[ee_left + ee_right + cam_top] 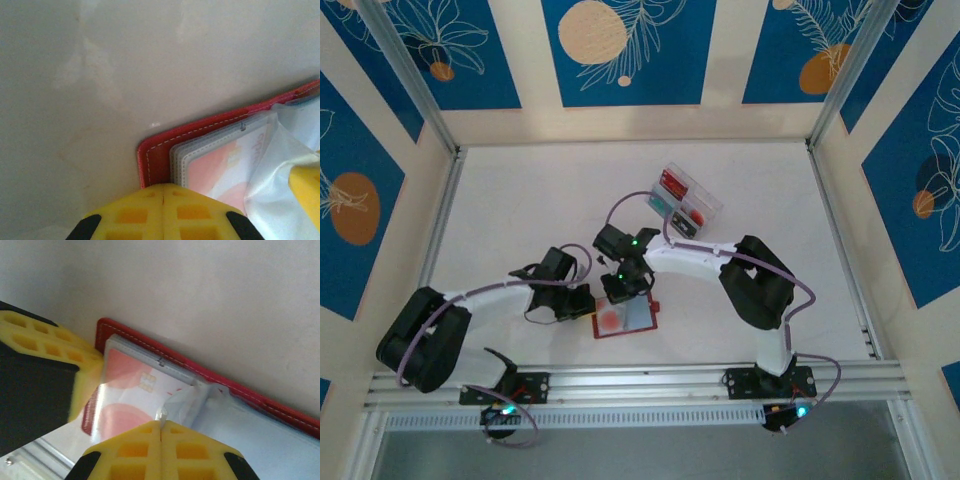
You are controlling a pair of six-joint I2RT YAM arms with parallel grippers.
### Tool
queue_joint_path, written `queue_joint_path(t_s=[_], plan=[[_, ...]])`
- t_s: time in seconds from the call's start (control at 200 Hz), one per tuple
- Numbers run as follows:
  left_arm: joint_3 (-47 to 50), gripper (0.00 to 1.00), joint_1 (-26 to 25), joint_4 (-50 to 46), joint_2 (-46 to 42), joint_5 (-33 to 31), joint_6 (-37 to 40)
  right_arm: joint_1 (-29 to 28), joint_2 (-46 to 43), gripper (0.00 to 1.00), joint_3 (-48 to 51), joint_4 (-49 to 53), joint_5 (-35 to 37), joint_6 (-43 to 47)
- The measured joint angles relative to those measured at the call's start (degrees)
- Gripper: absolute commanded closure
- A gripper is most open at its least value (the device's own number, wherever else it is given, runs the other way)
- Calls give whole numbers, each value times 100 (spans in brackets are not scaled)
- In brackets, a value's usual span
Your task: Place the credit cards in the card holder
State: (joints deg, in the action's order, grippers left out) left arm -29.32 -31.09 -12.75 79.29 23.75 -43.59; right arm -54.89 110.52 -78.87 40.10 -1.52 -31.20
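Note:
The card holder (638,322), a red wallet, lies open on the table between the arms, its pale clear pockets facing up. A white and pink credit card (131,385) sits inside a pocket (227,160). My right gripper (161,424) is shut on the edge of a clear pocket sleeve (195,399), which it holds lifted off the wallet. My left gripper (164,192) is shut with nothing between its tips, which rest at the wallet's red corner (154,157). More credit cards, red and teal, lie in a clear box (688,200) further back.
The clear compartment box stands behind and to the right of the wallet. A metal rail (640,378) runs along the near edge by the arm bases. Blue patterned walls close in the white table (520,210) at the sides and back.

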Motion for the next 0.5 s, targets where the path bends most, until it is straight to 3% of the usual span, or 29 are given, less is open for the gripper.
queue_joint_path(t_s=[0.295, 0.5], plan=[[94, 94, -20, 210, -105, 68, -234, 22, 31, 69, -57, -546, -800, -494], [129, 94, -20, 247, -166, 83, -433, 92, 39, 64, -48, -527, -935, -702]])
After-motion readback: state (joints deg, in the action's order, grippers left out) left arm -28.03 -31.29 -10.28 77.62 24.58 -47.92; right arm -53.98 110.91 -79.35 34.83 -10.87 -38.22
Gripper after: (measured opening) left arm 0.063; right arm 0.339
